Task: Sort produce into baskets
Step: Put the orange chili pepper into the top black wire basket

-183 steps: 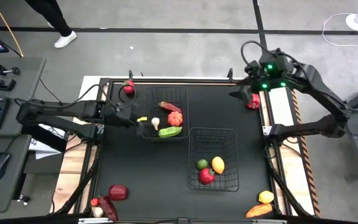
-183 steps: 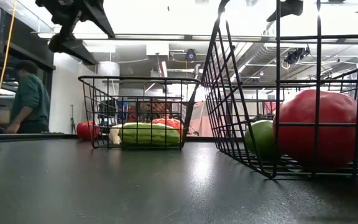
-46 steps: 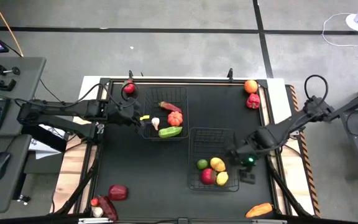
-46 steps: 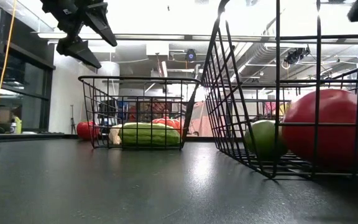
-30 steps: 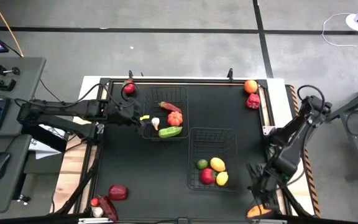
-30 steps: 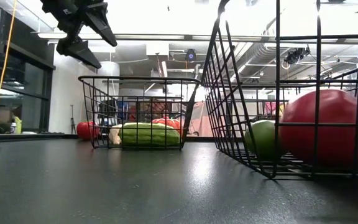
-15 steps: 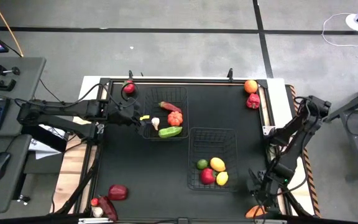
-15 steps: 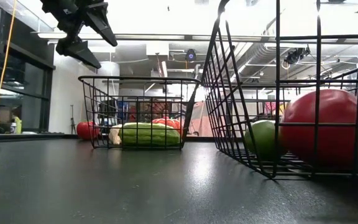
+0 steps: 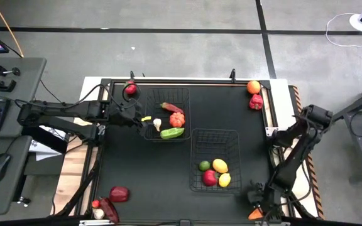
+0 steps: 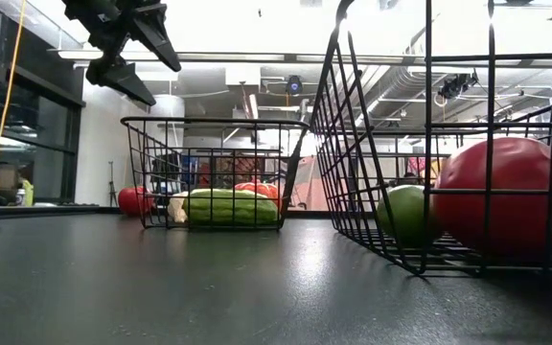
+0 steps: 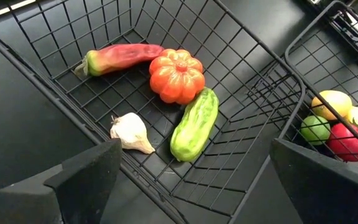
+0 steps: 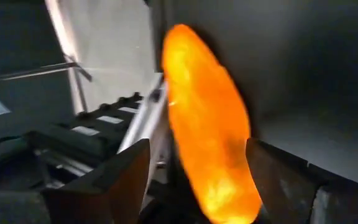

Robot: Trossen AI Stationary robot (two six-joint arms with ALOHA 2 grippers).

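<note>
My right gripper (image 9: pixel 257 202) is open at the table's near right corner, low over a long orange produce piece (image 9: pixel 254 215). In the right wrist view its two fingers stand on either side of that piece (image 12: pixel 209 130). My left gripper (image 9: pixel 144 120) is open and empty, raised above the left edge of the far basket (image 9: pixel 188 117), which holds a red-green pepper (image 11: pixel 120 56), an orange pumpkin (image 11: pixel 176 75), a white garlic (image 11: pixel 129 132) and a green cucumber (image 11: pixel 194 124). The near basket (image 9: pixel 193 158) holds green, red and yellow pieces (image 9: pixel 213 172).
An orange and a red piece (image 9: pixel 254 94) lie at the far right corner. A red apple (image 9: pixel 129 89) lies at the far left corner. Dark red pieces (image 9: pixel 115 196) lie at the near left corner. The table's near edge is close to my right gripper.
My right gripper has gone from beside the near basket toward the table's near edge and down, and now covers most of the long orange piece, fingers either side of it. The left arm has kept still.
</note>
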